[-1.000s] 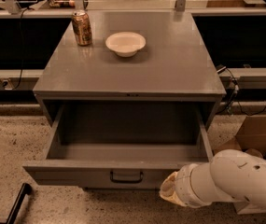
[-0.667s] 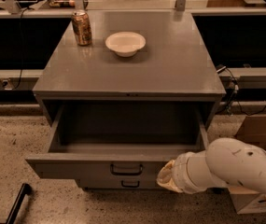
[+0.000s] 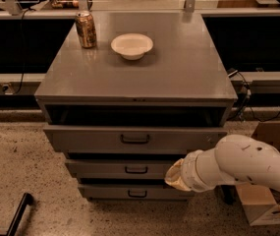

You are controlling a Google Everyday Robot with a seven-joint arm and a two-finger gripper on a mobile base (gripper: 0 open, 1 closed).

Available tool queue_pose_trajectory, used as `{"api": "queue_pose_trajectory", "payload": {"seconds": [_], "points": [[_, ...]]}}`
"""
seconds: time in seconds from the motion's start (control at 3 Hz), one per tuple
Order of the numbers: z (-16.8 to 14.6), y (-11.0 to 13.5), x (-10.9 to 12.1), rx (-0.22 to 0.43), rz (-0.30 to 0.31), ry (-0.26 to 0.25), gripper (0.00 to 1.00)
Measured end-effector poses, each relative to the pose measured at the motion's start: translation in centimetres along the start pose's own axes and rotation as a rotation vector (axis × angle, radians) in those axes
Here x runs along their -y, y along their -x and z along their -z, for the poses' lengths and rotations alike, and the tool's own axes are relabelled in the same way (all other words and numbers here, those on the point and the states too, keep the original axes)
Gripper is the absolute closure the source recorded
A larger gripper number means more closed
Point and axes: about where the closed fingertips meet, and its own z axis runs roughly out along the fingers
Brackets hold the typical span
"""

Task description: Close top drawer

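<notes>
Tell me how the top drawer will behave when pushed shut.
Likely rigid and straight-sliding: the top drawer looks metal, its front level. The hand sits low, right of the handle, so an off-centre push might skew it. A hard stop could rock the can on top.

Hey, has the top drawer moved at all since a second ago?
Yes. The top drawer has slid in toward the cabinet, its front now just ahead of the cabinet's front edge. The gripper sits low right, before the lower drawer fronts.

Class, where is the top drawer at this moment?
In the camera view, the top drawer sits mid-frame, under the cabinet top and above two shallower drawers, partly open; the tool is below its right end.
</notes>
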Motion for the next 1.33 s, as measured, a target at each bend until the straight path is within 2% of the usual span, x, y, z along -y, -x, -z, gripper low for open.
{"api": "queue_pose_trajectory", "payload": {"seconds": [0.33,0.67,1.0,1.33], "points": [[0.6,0.6,0.7,0.007,0.027,-0.039,1.0],[0.9,1.6,3.7,0.018,0.078,-0.101,1.0],[0.2,2.7,8.5,0.03,0.121,-0.165,1.0],[-1.4,2.9,11.9,0.031,0.128,-0.191,1.0]]}}
